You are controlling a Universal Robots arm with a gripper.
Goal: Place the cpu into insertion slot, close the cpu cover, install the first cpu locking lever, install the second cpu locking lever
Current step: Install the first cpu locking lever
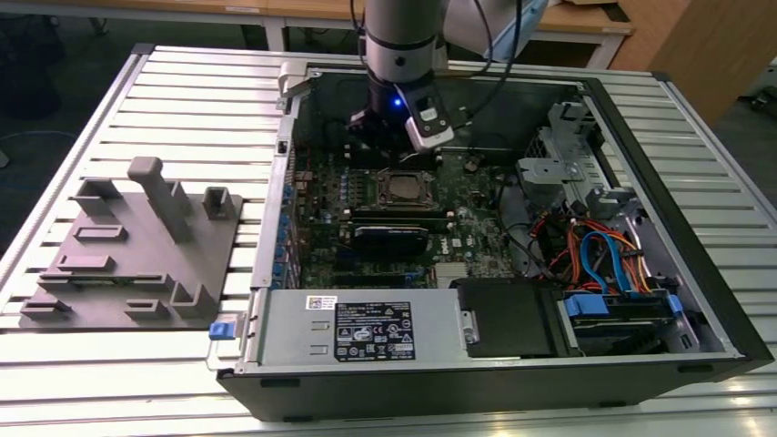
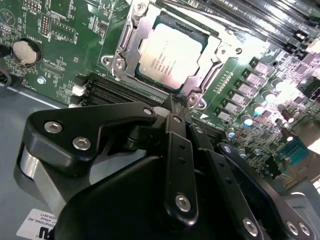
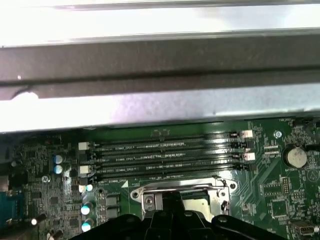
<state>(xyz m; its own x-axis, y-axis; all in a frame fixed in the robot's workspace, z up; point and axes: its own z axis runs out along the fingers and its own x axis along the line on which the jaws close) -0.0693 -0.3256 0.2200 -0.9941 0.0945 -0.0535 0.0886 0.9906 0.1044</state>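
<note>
The cpu (image 2: pixel 170 55) lies flat in the insertion slot (image 1: pixel 407 188), its silvery top showing through the window of the cpu cover (image 2: pixel 131 47). The cover's metal frame rests down around the chip. My gripper (image 2: pixel 172 102) hovers just off the socket's edge on the memory-slot side, its black fingers (image 2: pixel 176 150) drawn together to a point with nothing seen between them. In the exterior view the gripper (image 1: pixel 386 150) hangs inside the case just behind the socket. In the first wrist view its tip (image 3: pixel 172 197) meets the cover's rim (image 3: pixel 150 192). I cannot tell how the locking levers stand.
The open computer case (image 1: pixel 680 273) lies on a slatted table (image 1: pixel 182 100). Long black memory slots (image 3: pixel 165 155) run beside the socket, and a black card (image 1: pixel 388 238) sits in front of it. A grey fixture plate (image 1: pixel 134 255) stands at the exterior view's left. Cables (image 1: pixel 601 255) crowd the case's right.
</note>
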